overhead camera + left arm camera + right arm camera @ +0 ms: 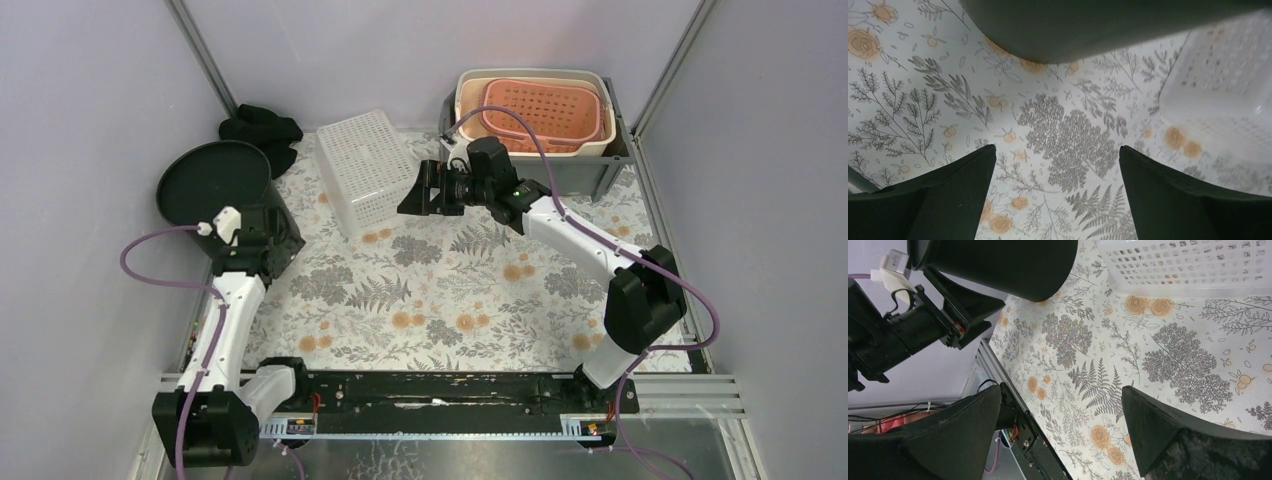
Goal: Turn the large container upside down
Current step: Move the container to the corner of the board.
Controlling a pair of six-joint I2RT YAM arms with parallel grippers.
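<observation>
A white perforated basket [364, 170] lies on the floral table [470, 300] at the back centre, its flat mesh base facing up. It also shows in the left wrist view [1228, 90] and the right wrist view [1193, 265]. A round black bin [213, 182] stands at the left, also seen from the left wrist [1098, 25] and the right wrist [998, 265]. My right gripper [408, 195] [1060, 410] is open and empty, just right of the white basket, apart from it. My left gripper [283, 243] [1058, 165] is open and empty, low beside the black bin.
A grey crate [590, 170] at the back right holds a beige tub [470, 100] with an orange basket [545, 110] in it. A black cloth [262, 128] lies at the back left. Walls and metal frame posts stand on both sides.
</observation>
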